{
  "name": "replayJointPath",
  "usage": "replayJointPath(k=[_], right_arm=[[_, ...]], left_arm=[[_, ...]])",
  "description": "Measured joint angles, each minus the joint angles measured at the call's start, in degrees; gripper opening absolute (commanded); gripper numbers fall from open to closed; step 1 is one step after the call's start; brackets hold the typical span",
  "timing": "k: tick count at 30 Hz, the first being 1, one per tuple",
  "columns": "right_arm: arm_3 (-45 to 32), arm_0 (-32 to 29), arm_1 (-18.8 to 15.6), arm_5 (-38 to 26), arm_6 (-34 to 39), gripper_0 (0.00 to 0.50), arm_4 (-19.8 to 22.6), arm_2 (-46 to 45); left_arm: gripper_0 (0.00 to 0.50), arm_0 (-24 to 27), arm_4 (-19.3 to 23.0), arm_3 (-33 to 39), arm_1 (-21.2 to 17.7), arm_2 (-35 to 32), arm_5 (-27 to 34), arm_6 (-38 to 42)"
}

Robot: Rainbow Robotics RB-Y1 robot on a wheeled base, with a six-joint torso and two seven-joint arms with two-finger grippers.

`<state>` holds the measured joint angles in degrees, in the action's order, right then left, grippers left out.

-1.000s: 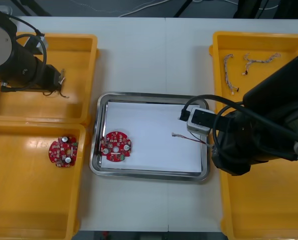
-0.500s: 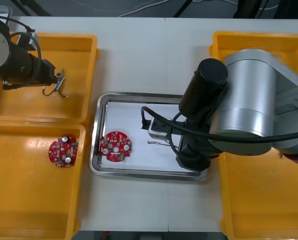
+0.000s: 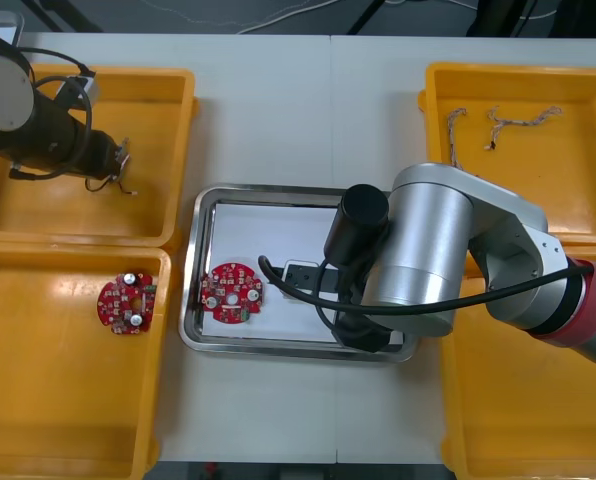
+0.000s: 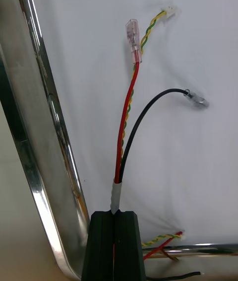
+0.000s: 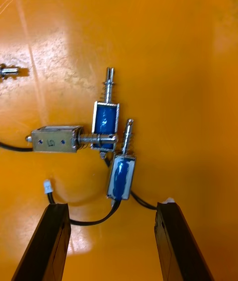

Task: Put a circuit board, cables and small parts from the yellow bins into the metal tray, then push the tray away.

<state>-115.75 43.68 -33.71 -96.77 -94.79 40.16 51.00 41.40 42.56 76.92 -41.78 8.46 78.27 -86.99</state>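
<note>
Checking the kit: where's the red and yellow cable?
In the right wrist view, the red and yellow cable sits clamped in the right gripper, over the metal tray near the circuit board.

Yellow bins (image 3: pixel 158 190), shiny silver tray (image 3: pixel 278 190) lined white, red circuit boards (image 3: pixel 232 292) dotted silver, cables (image 4: pixel 115 194) red, black and twisted yellow-green, small metal parts (image 5: pixel 106 117) silver with blue bodies, black fingers (image 5: pixel 49 241), pale table (image 3: pixel 278 100).
</note>
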Motion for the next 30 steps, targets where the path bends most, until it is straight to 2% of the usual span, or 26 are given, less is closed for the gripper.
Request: replayJointPath(k=[10, 14, 15, 16, 17, 18, 23, 30], right_arm=[[5.4, 0.0, 1.99, 3.94, 0.0, 0.006, -1.52, 2.02], [5.44, 0.0, 2.65, 4.31, 0.0, 0.089, -2.95, 2.71], [5.44, 0.0, 2.73, 4.33, 0.0, 0.125, -3.06, 2.79], [5.44, 0.0, 2.78, 4.33, 0.0, 0.291, -3.25, 2.84], [5.44, 0.0, 2.8, 4.33, 0.0, 0.408, -3.45, 2.84], [5.44, 0.0, 2.83, 4.34, 0.0, 0.5, -3.66, 2.84], [5.4, 0.0, 2.86, 4.34, 0.02, 0.5, -4.12, 2.84], [3.13, 0.0, 2.74, 3.92, 0.18, 0.5, -4.23, 2.79]], left_arm=[[0.5, 3.04, -2.28, -3.29, 2.01, 0.02, 0.03, -0.04], [0.5, 3.75, -2.6, -6.18, 2.08, 0.06, -0.99, -0.44], [0.5, 3.83, -2.7, -6.78, 2.1, 0.09, -1.33, -0.57], [0.5, 3.87, -2.84, -7.3, 2.12, 0.1, -1.67, -0.8], [0.5, 3.87, -2.97, -7.62, 2.16, 0.13, -1.93, -1.26], [0.5, 3.87, -3.12, -7.88, 2.19, 0.21, -2.1, -2.18], [0.5, 3.88, -3.95, -8.39, 2.73, 0.89, -2.41, -7.34], [0.5, 3.88, -4.46, -8.95, 4.15, 1.14, -2.44, -7.81]])
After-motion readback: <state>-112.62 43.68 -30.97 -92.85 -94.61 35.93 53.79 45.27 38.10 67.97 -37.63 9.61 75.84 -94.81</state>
